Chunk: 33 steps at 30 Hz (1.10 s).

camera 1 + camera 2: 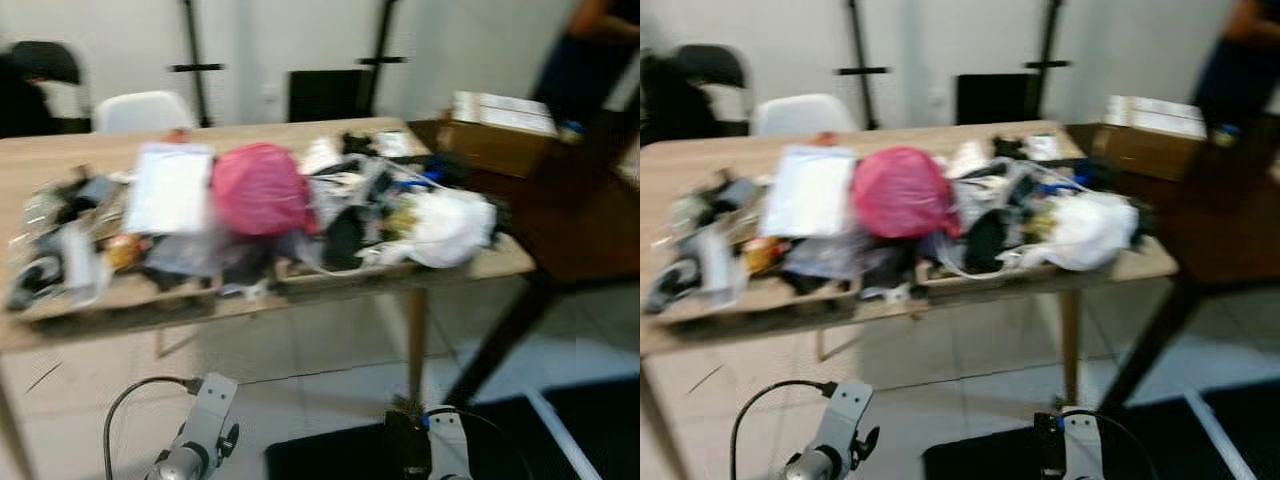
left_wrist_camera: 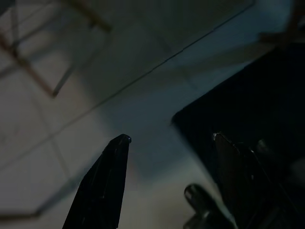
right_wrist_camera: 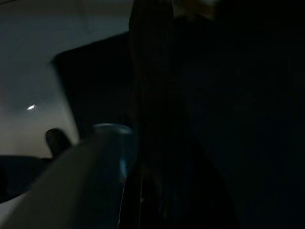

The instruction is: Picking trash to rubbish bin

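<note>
Hanging low over the tiled floor [image 2: 109, 81], left gripper [image 2: 169, 138] fingers spread apart, right gripper [image 3: 157, 143] too dark to tell; trash heap — pink bag [image 1: 258, 188], white bag [image 1: 450, 227], white packet [image 1: 168, 187] — sits on wooden tabletop [image 1: 60, 155] ahead, blurred.

One wooden table [image 1: 60, 155] piled with blurred trash.
One pink bag [image 1: 258, 188], one white bag [image 1: 450, 228], one white chair [image 1: 143, 110], one cardboard box [image 1: 498, 130], one person [image 1: 590, 50].
</note>
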### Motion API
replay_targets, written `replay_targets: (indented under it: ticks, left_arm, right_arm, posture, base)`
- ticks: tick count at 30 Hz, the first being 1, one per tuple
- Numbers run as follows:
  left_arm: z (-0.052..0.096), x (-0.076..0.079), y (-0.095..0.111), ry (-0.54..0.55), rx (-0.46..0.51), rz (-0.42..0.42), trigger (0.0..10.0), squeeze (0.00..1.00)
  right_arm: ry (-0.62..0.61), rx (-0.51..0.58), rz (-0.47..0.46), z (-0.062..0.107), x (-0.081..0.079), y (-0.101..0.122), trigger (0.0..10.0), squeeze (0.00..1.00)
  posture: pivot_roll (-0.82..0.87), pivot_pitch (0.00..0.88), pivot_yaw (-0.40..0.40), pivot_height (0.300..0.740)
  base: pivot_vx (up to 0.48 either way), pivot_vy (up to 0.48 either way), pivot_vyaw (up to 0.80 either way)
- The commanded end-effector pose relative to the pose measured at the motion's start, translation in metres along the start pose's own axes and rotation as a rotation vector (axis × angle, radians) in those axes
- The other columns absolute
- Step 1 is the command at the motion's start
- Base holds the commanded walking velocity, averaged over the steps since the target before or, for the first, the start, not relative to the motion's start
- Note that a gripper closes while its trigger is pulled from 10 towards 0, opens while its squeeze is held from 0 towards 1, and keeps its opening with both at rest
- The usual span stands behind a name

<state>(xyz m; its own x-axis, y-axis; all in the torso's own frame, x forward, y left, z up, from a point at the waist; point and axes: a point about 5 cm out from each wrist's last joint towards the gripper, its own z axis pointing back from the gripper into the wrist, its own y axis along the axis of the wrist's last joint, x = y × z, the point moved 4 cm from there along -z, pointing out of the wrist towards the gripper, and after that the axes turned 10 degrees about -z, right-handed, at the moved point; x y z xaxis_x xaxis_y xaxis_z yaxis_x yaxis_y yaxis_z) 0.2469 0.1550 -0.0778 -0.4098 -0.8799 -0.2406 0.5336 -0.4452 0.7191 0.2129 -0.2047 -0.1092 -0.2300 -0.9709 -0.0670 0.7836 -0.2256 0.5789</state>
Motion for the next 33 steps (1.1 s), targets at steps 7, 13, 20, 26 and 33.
replay_targets:
  ticks: [7, 13, 20, 26, 33]
  left_arm:
    - [0.000, 0.003, -0.004, 0.001, 0.003, -0.001, 10.0, 0.00]
    - [0.000, 0.003, -0.002, 0.004, 0.022, 0.005, 10.0, 0.00]
    - [0.000, 0.003, 0.000, 0.007, 0.037, 0.005, 10.0, 0.00]
    - [-0.001, 0.001, 0.001, 0.013, 0.045, 0.003, 10.0, 0.00]
    - [0.001, -0.001, 0.004, 0.014, 0.080, 0.014, 10.0, 0.00]
  right_arm:
    - [0.022, 0.013, 0.000, 0.000, -0.006, 0.000, 10.0, 0.00]
    - [0.031, 0.017, 0.006, -0.001, -0.008, 0.000, 10.0, 0.00]
    - [0.036, 0.022, 0.010, -0.001, -0.009, 0.002, 10.0, 0.00]
    - [0.041, 0.022, 0.010, -0.001, -0.010, 0.001, 10.0, 0.00]
    - [0.047, 0.023, 0.006, -0.001, -0.013, 0.000, 10.0, 0.00]
  posture:
    - [-0.02, 0.050, -0.003, 0.740]
    - [-0.02, 0.046, -0.004, 0.740]
    - [-0.02, 0.046, -0.004, 0.740]
    - [-0.02, 0.047, -0.002, 0.740]
    - [-0.02, 0.052, 0.001, 0.740]
  base:
    - [0.000, 0.000, -0.80]
    - [0.000, 0.000, -0.80]
    - [0.000, 0.000, -0.80]
    - [0.000, 0.000, -0.80]
    - [0.000, 0.000, -0.80]
